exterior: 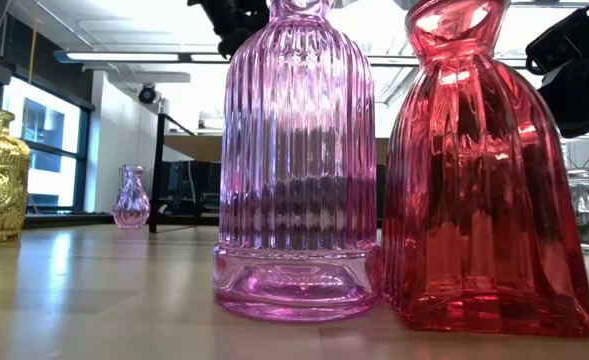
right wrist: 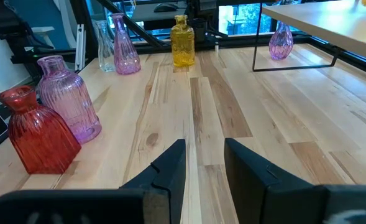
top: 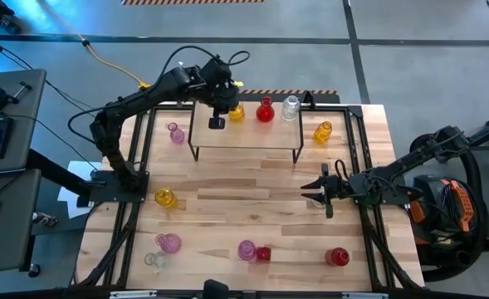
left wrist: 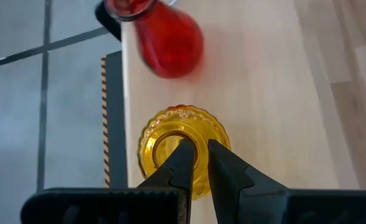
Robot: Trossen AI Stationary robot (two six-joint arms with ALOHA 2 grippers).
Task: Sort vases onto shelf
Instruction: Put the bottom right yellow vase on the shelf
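Observation:
The shelf point(top: 244, 143) stands at the table's far middle. On its far edge a red vase point(top: 265, 110) and a clear vase point(top: 290, 108) stand on their bases. Beside them is a yellow vase point(left wrist: 179, 146), upright, with my left gripper point(left wrist: 200, 148) shut on it from above. Whether its base rests on the board is hidden. More vases stand on the tabletop: pink point(top: 176, 133), yellow point(top: 323, 131), yellow point(top: 166, 198), and several along the near edge. My right gripper point(top: 320, 193) waits open at the table's right, nothing between its fingers point(right wrist: 170, 168). My left gripper holds the yellow vase by the rim of its mouth point(left wrist: 199, 138). One finger point(left wrist: 178, 165) reaches into the mouth and the other point(left wrist: 226, 168) stays outside. The fingers slant down from above. The vase stays upright at the shelf's far left.
Along the near edge stand a pink vase point(top: 168, 242), a clear one point(top: 154, 260), a pink and red pair point(exterior: 296, 160) point(exterior: 484, 170) and a lone red one point(top: 337, 257). The shelf's near half is bare wood. Black frame rails point(top: 136, 166) run along both table sides.

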